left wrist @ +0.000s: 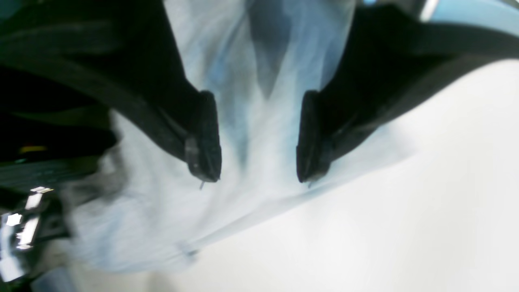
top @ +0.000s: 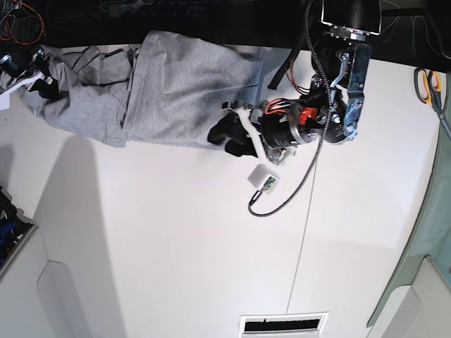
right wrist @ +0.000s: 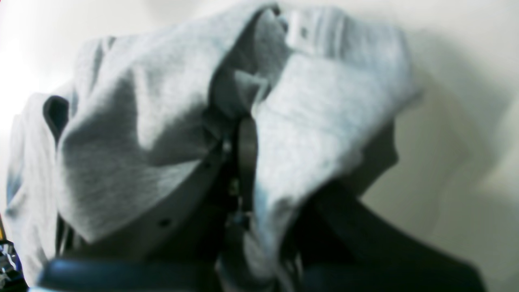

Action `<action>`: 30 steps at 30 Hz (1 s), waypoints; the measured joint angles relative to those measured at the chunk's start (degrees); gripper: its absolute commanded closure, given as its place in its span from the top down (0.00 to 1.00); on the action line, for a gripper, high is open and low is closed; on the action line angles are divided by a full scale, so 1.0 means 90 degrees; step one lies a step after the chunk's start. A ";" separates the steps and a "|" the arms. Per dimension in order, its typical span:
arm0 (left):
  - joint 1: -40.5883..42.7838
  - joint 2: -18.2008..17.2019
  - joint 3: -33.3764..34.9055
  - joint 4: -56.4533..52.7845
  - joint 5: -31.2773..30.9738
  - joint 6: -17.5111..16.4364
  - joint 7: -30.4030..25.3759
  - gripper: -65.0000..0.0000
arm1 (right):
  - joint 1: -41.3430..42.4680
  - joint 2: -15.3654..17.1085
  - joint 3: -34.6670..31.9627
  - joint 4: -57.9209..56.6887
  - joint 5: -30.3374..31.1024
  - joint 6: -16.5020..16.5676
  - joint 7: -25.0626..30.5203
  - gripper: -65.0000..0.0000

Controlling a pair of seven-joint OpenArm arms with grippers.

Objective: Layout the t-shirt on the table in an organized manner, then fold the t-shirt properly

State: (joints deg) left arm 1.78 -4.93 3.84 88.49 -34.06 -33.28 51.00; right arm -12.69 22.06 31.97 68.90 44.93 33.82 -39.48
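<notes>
One white tabletop (top: 176, 246) fills most of the base view, with a thin dark seam running across it

T-shirt (top: 162, 91): heather grey, lying bunched and rumpled along the far edge of the tabletop, stretched between the two arms; not flat, with several folds and a rolled ridge through the middle. One end reaches the corner where the right arm works; the other end lies under the left arm's fingers

Left end effector (left wrist: 258, 162): over the t-shirt's edge, jaws spread wide, grey cloth visible between the two dark pads (left wrist: 206, 138), nothing pinched between them. Bare tabletop just beyond the hem in the left wrist view. Frame blurred

Right end effector (right wrist: 243, 150): jaws drawn together on a fold of the t-shirt; the fabric drapes over both sides of the fingers and hides most of them in the right wrist view. In the base view this end effector (top: 35, 74) is at the cloth's end in the far corner

Pale green cloth (top: 423, 246): along one side edge of the tabletop, well apart from the t-shirt

Scissors (top: 428, 83): small, near that same side, at the far corner
</notes>
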 measured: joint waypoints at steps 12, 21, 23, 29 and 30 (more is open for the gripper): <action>0.0287 -0.0799 -0.0362 0.0000 -0.0010 -0.0005 -0.0015 0.51 | 0.1061 0.0607 0.0153 0.0255 -0.0277 -0.0114 -0.0253 0.00; 0.0364 -0.0901 -0.0379 0.0002 -0.0214 -0.0015 -0.0002 0.51 | 0.1304 0.0488 0.0155 0.0957 0.0648 -0.0182 -0.0979 0.00; 0.0367 -0.0916 -0.0381 0.0000 -0.0197 -0.0017 -0.0002 0.51 | 0.1129 0.0265 0.0155 0.1537 0.0675 -0.0185 -0.1020 0.00; 0.0367 -0.0918 -0.0427 0.0002 -0.0199 -0.0019 -0.0005 0.51 | 0.0554 -0.0437 0.0005 0.3276 0.0707 -0.0153 -0.1144 0.00; 0.0364 -0.0916 -0.0423 0.0000 -0.0206 -0.0019 -0.0005 0.51 | 0.0459 -0.0522 -0.0073 0.3446 0.0709 -0.0158 -0.1120 0.00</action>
State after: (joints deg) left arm 5.06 -13.17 0.03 88.49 -35.92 -33.45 50.96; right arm -8.56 17.37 31.31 99.92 51.31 32.40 -49.56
